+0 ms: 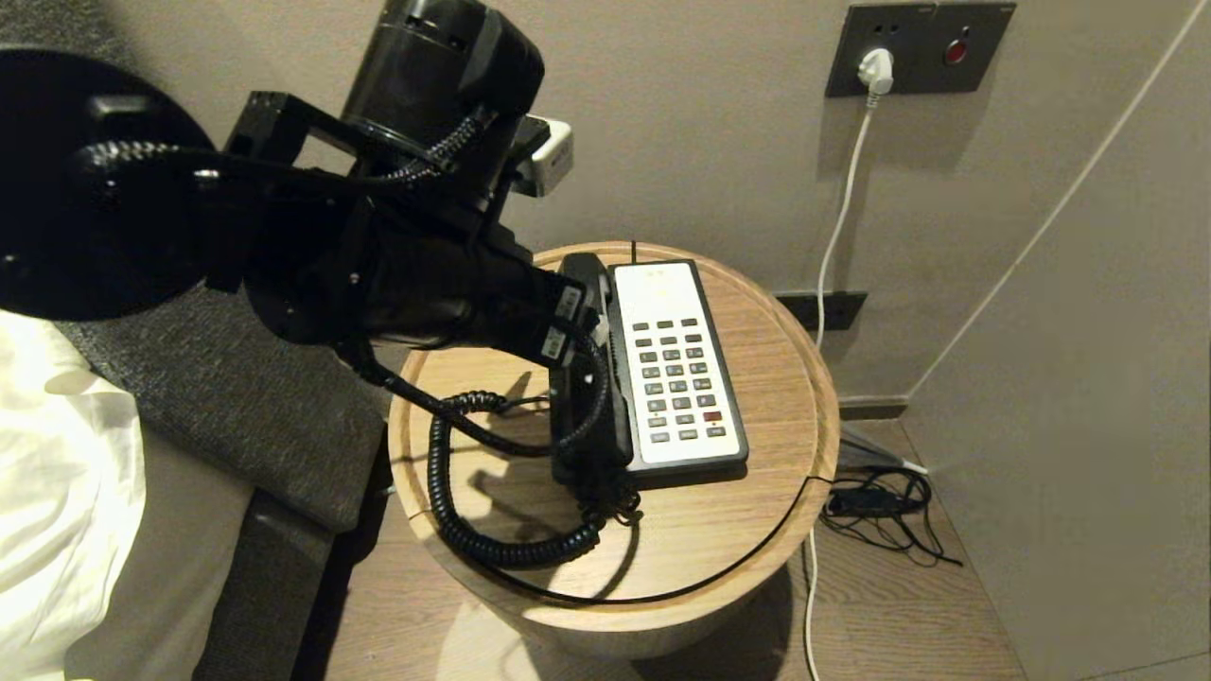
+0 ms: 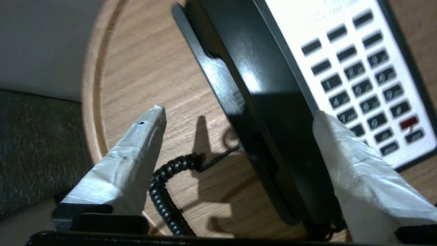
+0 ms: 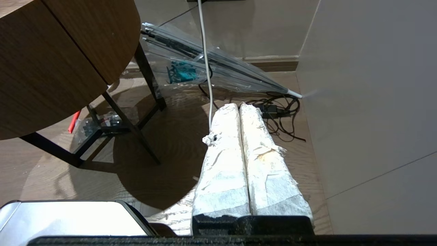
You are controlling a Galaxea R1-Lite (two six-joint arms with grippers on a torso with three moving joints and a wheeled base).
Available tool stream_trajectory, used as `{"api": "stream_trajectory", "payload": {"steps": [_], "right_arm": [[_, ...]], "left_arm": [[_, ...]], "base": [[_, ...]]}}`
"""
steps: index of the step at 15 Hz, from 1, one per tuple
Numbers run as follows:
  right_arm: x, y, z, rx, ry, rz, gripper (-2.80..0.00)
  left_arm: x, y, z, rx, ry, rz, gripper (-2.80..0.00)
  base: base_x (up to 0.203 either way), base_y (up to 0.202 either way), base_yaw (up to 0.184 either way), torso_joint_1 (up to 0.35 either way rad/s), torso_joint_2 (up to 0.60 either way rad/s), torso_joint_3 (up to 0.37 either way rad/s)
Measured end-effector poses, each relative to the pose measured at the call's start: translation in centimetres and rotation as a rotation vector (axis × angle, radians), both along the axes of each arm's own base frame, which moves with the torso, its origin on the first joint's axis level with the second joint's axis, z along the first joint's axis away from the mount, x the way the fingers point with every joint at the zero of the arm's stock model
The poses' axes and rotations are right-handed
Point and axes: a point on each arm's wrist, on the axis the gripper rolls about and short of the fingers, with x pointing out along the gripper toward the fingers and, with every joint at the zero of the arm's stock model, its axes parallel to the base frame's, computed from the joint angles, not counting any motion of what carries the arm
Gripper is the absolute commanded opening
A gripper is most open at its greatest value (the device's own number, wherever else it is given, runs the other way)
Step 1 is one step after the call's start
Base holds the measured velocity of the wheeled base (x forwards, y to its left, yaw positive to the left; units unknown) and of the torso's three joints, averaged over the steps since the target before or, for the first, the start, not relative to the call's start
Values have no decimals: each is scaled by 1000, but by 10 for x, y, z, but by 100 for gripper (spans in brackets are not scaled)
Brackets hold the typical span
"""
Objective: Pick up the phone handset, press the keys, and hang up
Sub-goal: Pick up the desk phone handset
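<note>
Black plastic is being shown in the head view as the phone handset (image 1: pixel 588 378), which is lying in the cradle along the left side of the phone base (image 1: pixel 676 364). Its long axis is running from the near edge of the round wooden table (image 1: pixel 757 530) towards the wall, parallel to the white keypad (image 1: pixel 679 378). A coiled cord (image 1: pixel 473 492) is being seen looping from the handset's near end across the tabletop on the left. The left gripper (image 1: pixel 579 326) is being held over the middle of the handset, reaching in from the left. A white cable (image 1: pixel 837 227) is hanging from a wall socket (image 1: pixel 918 47) down to the floor.

From the left wrist view, the handset (image 2: pixel 269 112) is being seen lying on its cradle beside the keypad (image 2: pixel 368 78), its length crossing the picture diagonally. The left gripper (image 2: pixel 239 114) is being held with its jaws spread wide; one taped finger (image 2: pixel 136 150) is standing over bare wood clear of the handset, the other finger (image 2: pixel 355 171) is lying on the keypad side. Whether that finger is touching the phone cannot be told. The coiled cord (image 2: pixel 170 191) is being seen between the fingers.

From the right wrist view, the right gripper (image 3: pixel 239 107) is being held low beside the table's leg (image 3: pixel 150 82), its taped jaws pressed together with nothing between them. A clear folded umbrella (image 3: pixel 218 68) and tangled black cables (image 3: pixel 280 112) are lying on the floor.
</note>
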Motion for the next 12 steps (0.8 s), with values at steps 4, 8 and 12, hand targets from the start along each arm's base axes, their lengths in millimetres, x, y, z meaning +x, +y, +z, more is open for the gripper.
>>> {"api": "stream_trajectory", "payload": {"steps": [4, 8, 12], "right_arm": [[0, 0, 0, 0, 0, 0, -280], [0, 0, 0, 0, 0, 0, -280], [0, 0, 0, 0, 0, 0, -280]], "left_arm": [[-3, -10, -3, 30, -48, 152, 0], [-12, -25, -11, -10, -6, 188, 0], [-23, -30, -8, -106, 37, 203, 0]], "base": [[0, 0, 0, 0, 0, 0], [0, 0, 0, 0, 0, 0], [0, 0, 0, 0, 0, 0]]}}
